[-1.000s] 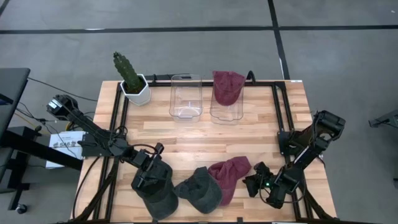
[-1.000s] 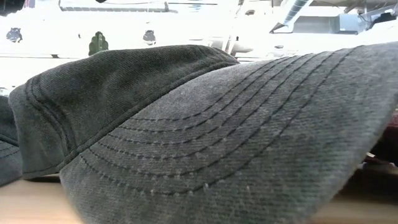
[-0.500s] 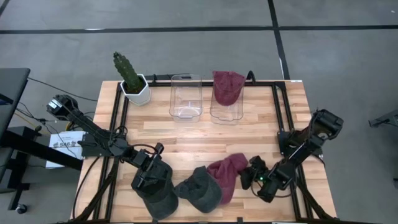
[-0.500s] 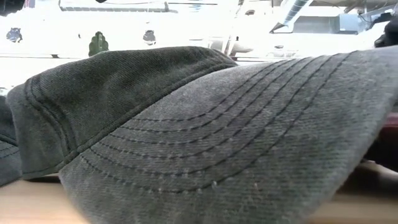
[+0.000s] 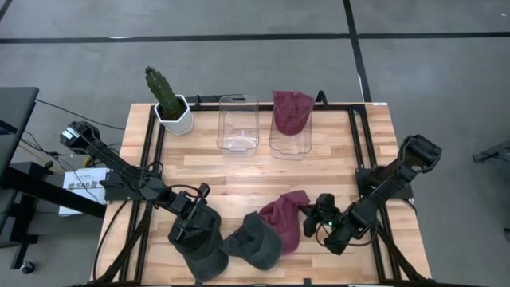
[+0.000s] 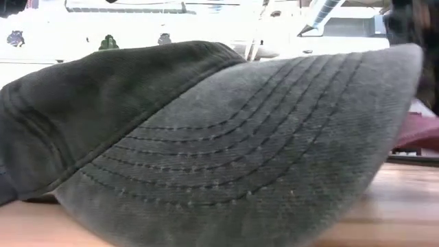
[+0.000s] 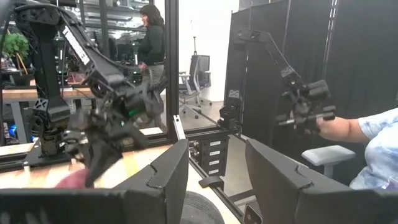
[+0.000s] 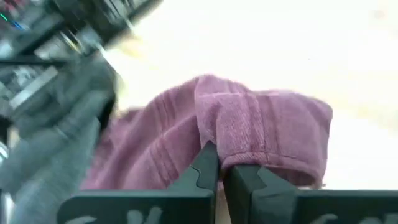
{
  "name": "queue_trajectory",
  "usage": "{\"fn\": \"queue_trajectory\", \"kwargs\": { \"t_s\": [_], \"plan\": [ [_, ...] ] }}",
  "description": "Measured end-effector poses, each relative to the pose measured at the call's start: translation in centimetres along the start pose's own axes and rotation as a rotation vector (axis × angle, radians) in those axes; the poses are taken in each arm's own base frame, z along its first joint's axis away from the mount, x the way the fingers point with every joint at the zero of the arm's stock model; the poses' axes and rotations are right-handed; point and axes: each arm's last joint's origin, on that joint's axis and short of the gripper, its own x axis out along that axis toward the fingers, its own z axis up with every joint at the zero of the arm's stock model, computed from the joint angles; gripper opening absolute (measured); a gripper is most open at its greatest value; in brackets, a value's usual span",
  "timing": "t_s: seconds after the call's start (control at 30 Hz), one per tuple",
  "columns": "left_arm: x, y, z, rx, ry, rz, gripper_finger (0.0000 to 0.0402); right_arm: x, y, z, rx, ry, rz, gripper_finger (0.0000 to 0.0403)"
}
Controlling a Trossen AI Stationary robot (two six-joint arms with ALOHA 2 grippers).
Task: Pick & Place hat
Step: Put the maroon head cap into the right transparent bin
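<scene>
Maroon cloth hat (image 5: pixel 284 219), high view: near front edge of the wooden worktop (image 5: pixel 335 151), bunched, its edge pinched by the right gripper (image 5: pixel 313 226); since a second ago it has been dragged left and up against the dark grey cap (image 5: pixel 253 241). Left gripper (image 5: pixel 194 226) rests over another grey cap; state cannot tell. Low view: grey brim fills frame, now shifted. Right wrist view: fingers (image 8: pixel 202 171) nearly closed on the maroon fold, likely for lifting.

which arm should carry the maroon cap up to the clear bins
Right. Its tool is shut on the crumpled maroon fabric cap. The left tool sits open over a dark grey denim cap.
</scene>
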Motion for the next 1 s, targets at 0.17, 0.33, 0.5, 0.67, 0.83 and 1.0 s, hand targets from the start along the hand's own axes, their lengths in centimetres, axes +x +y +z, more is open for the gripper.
{"fn": "queue_trajectory", "kwargs": {
  "t_s": [0.17,0.33,0.5,0.67,0.83,1.0],
  "plan": [
    [0.0,0.0,0.1,-0.001,-0.006,0.000,0.0156,-2.1,1.8,3.9,-0.085,-0.192,0.023,0.0002],
    [0.0,0.0,0.1,0.020,-0.011,0.000,0.0156,-4.4,3.7,8.1,-0.186,-0.358,0.014,0.0001],
    [0.5,0.2,-0.3,0.049,-0.025,0.009,0.0156,-6.4,5.5,11.4,-0.263,-0.439,-0.008,0.0001],
    [1.7,1.2,-1.6,0.051,-0.070,0.060,0.0156,-7.7,7.2,14.1,-0.337,-0.477,-0.030,0.0001],
    [3.5,3.2,-3.3,-0.041,-0.047,0.137,0.0156,-8.8,8.6,16.3,-0.388,-0.499,-0.032,0.0000],
    [6.8,5.6,-5.0,-0.172,-0.009,0.217,0.0156,-9.2,9.5,18.0,-0.431,-0.513,0.027,0.0000]
  ]
}}
